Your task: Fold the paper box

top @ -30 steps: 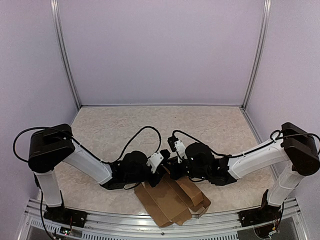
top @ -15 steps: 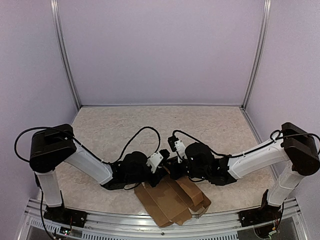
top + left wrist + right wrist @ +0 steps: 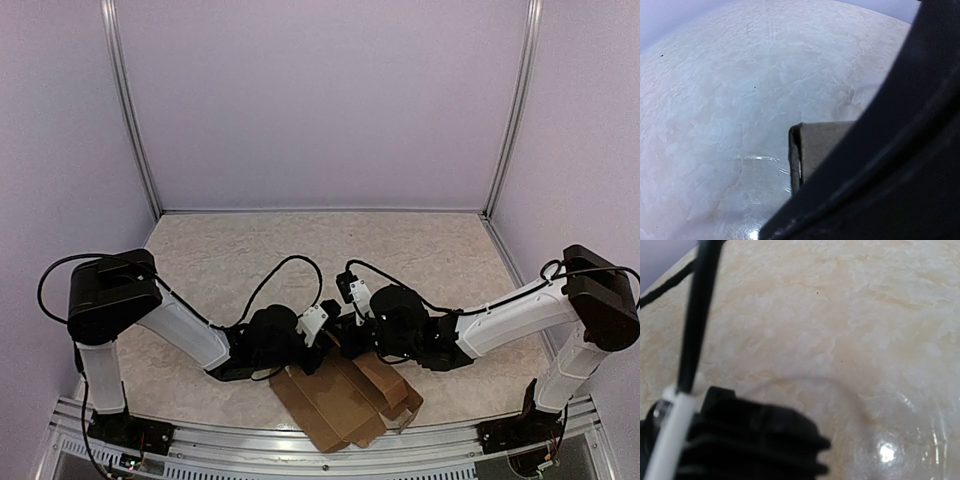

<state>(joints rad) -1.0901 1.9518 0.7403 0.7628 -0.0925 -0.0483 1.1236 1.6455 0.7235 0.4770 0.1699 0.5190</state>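
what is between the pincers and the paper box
Nothing visible. The left pincer and right pincer both sit at the far edge of the paper box.

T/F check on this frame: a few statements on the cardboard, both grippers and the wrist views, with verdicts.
1. The plain brown cardboard paper box lies on the beige marbled table close to its near edge, between the arm bases. True.
2. The left gripper and right gripper are both at the box's far end. True.
3. The box stands at the back of the table as a closed carton. False: it lies low at the near edge, panels spread.
4. The right wrist view is filled with cardboard. False: it shows table, a black cable and a black arm part, with no cardboard.
5. The left wrist view shows a cardboard edge. True.
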